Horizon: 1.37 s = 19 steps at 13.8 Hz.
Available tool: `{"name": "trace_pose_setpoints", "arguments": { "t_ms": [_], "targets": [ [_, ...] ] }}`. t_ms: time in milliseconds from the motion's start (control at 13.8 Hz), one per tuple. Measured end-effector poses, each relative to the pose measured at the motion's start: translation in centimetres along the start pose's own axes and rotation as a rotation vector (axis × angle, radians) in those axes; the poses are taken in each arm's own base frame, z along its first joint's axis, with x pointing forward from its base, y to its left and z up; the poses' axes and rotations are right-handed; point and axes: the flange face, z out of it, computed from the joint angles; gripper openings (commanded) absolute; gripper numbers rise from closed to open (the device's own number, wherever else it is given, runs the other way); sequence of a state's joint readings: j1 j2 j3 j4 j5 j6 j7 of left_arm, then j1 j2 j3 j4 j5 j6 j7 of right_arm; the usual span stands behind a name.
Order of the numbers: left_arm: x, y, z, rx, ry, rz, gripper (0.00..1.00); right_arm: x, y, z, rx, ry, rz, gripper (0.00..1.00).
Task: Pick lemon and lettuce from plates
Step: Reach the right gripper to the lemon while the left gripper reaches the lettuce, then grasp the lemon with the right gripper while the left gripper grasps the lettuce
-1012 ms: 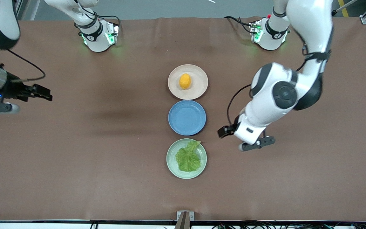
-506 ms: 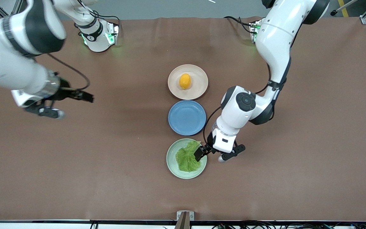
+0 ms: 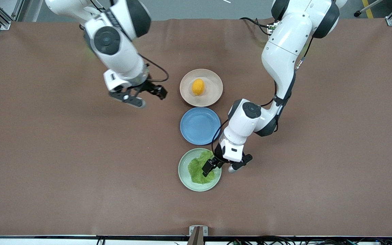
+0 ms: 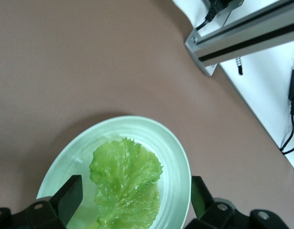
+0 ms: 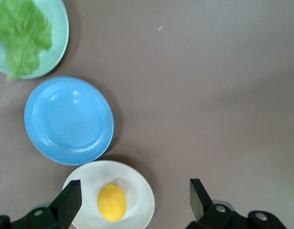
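Both grippers [image 3: 208, 169] [image 3: 155, 92] spread wide

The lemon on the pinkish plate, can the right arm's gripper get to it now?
Probably yes. The right gripper is open, over bare table beside the beige-pink plate, and nothing lies between it and the lemon. The left gripper is open over the lettuce, out of its way.

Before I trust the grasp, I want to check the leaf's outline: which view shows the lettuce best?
The left wrist view: the lettuce lies large and unobstructed on the mint plate, between the open left gripper fingers. In the front view that gripper covers part of it. The right wrist view shows it small, cut off at the edge.
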<state>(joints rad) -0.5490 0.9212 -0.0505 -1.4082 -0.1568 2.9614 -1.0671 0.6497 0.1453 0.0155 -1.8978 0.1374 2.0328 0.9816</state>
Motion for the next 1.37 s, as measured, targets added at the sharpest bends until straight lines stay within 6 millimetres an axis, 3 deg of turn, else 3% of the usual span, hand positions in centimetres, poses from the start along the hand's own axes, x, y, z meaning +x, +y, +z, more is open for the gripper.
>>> {"name": "trace_pose_setpoints", "arguments": {
  "t_ms": [289, 795, 1084, 1373],
  "targets": [
    [-1.1, -1.0, 1.4, 0.021, -0.014, 0.005, 0.90, -6.0, -4.1, 8.4, -0.014, 0.039, -0.002, 1.00],
    [-2.0, -1.0, 1.7, 0.023, -0.022, 0.014, 0.88, -11.5, -7.3, 19.1, -0.014, 0.064, -0.029, 1.00],
    [-2.3, -1.9, 2.4, 0.051, -0.034, 0.014, 0.85, -12.3, -7.4, 21.3, -0.032, 0.061, -0.036, 1.00],
    [-2.4, -2.1, 2.6, 0.060, -0.038, 0.013, 0.48, -14.1, -7.7, 21.7, -0.037, 0.059, -0.039, 1.00]
  ]
}}
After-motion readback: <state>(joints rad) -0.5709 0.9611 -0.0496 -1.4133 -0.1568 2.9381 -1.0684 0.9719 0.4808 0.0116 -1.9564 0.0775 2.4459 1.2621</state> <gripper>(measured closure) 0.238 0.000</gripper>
